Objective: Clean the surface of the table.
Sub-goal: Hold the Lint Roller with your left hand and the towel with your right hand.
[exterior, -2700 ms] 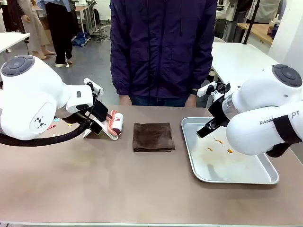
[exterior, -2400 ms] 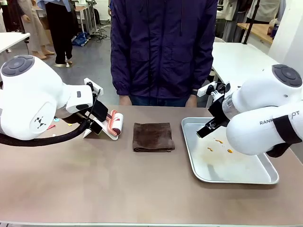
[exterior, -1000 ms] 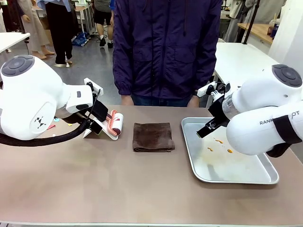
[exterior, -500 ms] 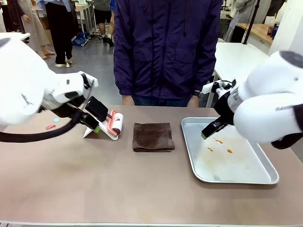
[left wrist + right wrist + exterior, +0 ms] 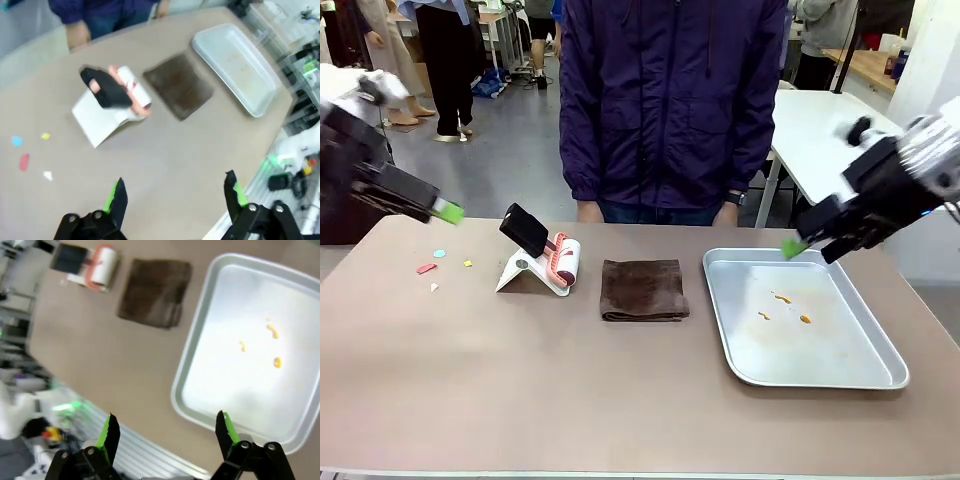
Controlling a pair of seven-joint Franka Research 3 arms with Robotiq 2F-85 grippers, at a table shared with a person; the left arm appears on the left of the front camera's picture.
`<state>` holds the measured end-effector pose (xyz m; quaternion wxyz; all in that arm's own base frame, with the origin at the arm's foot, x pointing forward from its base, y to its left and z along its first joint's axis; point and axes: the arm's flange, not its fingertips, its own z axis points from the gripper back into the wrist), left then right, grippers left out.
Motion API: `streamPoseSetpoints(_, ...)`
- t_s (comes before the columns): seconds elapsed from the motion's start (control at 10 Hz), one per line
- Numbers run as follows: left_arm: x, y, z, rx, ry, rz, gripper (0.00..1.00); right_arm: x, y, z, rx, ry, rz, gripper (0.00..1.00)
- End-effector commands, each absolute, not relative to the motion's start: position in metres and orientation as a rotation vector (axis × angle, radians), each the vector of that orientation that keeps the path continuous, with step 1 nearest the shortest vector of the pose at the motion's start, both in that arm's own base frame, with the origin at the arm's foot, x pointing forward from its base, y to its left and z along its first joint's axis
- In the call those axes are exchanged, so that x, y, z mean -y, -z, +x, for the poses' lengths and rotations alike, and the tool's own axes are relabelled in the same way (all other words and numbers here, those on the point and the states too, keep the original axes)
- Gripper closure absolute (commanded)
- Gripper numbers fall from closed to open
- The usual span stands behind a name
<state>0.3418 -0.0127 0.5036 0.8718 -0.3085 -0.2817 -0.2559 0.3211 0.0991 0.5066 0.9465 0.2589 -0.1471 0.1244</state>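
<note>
The beige-brown table (image 5: 570,380) carries small coloured scraps (image 5: 432,264) at its far left; they also lie on the table (image 5: 165,150) as scraps (image 5: 22,161) in the left wrist view. A folded brown cloth (image 5: 643,289) lies in the middle, also seen as the cloth (image 5: 178,86) and the cloth (image 5: 155,292). My left gripper (image 5: 448,211) hangs high over the far left corner, open and empty (image 5: 175,192). Raised above the tray's far right side, my right gripper (image 5: 795,246) is open with nothing in it (image 5: 167,430).
A lint roller (image 5: 548,255) with a black handle rests on a white stand left of the cloth. A silver metal tray (image 5: 880,375) with orange smears (image 5: 782,298) sits at the right. A person in a dark blue jacket (image 5: 670,100) stands at the far edge.
Both arms have lifted and swung outward, the left toward the far left corner, the right up and to the right. Both grippers stay open. Nothing on the table has moved.
</note>
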Motion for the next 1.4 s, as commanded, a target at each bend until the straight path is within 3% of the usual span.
streamPoseSetpoints(0.0,-0.046,-0.464,0.302,0.664,0.509,-0.871,0.0,-0.047,-0.5,0.307,0.319,-0.087,0.777,0.0)
streamPoseSetpoints(0.3,-0.12,-0.438,0.281,0.75,0.32,-1.008,0.0,0.039,-0.486,0.304,0.391,0.167,1.016,0.0)
streamPoseSetpoints(0.7,-0.186,-0.378,0.287,0.74,0.056,-1.206,0.0,0.117,-0.46,0.31,0.521,0.33,1.036,0.0)
streamPoseSetpoints(1.0,-0.153,-0.374,0.294,0.734,-0.015,-1.231,0.0,0.144,-0.437,0.316,0.633,0.465,1.039,0.0)
streamPoseSetpoints(1.1,-0.151,-0.373,0.297,0.737,-0.056,-1.208,0.0,0.148,-0.463,0.322,0.517,0.404,1.036,0.0)
streamPoseSetpoints(1.2,-0.144,-0.374,0.301,0.725,-0.132,-1.161,0.0,0.148,-0.463,0.322,0.517,0.404,1.036,0.0)
streamPoseSetpoints(1.3,-0.175,-0.365,0.31,0.713,-0.041,-1.246,0.0,0.148,-0.463,0.322,0.517,0.404,1.036,0.0)
